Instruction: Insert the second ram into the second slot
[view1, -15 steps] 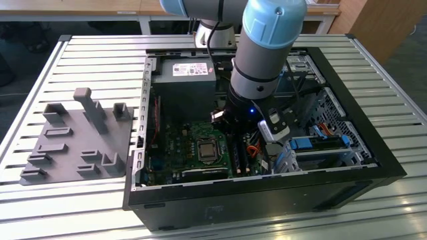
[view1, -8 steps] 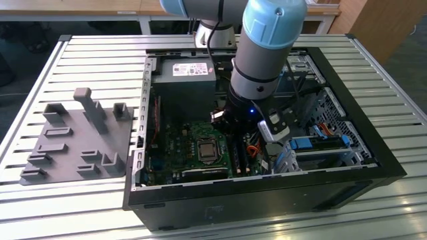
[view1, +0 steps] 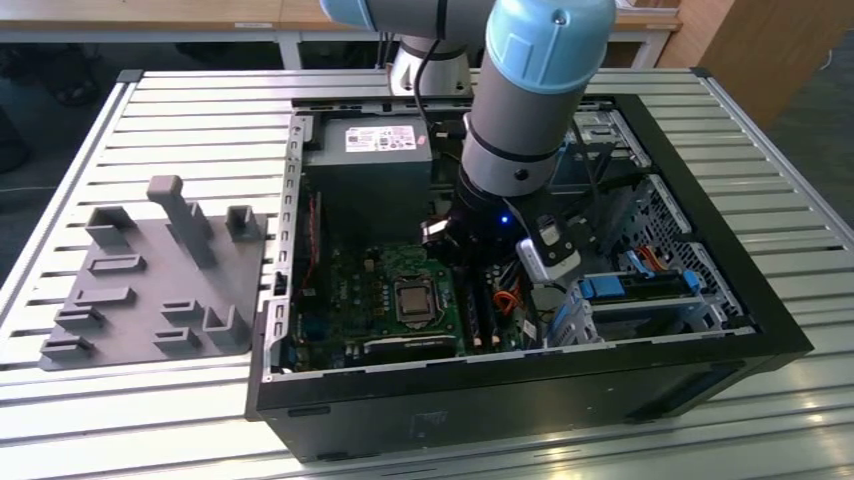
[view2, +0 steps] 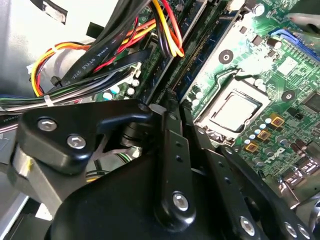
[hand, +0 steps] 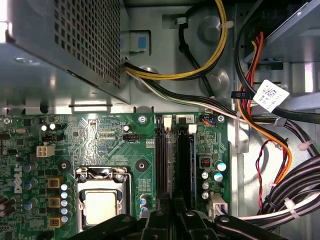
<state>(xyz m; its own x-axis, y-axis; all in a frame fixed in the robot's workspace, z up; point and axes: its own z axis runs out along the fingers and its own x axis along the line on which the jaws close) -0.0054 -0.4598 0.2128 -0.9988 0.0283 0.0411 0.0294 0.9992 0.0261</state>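
Note:
My gripper (view1: 470, 262) is down inside the open computer case (view1: 747, 330), over the motherboard (hand: 100, 135). In both wrist views its black fingers (view2: 172, 150) are slightly apart at the tips. The gripper (hand: 172, 206) is partly open, with its tips at the near end of the two long memory slots (hand: 160, 155) beside the processor socket (hand: 100, 205). The slot farther from the socket looks filled by a thin dark board seen edge-on, likely the second ram (hand: 183, 160). I cannot tell whether the tips touch it. In the second wrist view the gripper (view2: 169, 102) sits above the same slots.
Bundles of black, yellow, orange and red cables (hand: 280, 150) run close beside the slots. The grey power supply box (view1: 367, 175) stands at the case's far end. Drive bays with blue clips (view1: 641, 290) are at the exterior view's right. A grey fixture tray (view1: 147, 290) lies on the slatted table at the exterior view's left.

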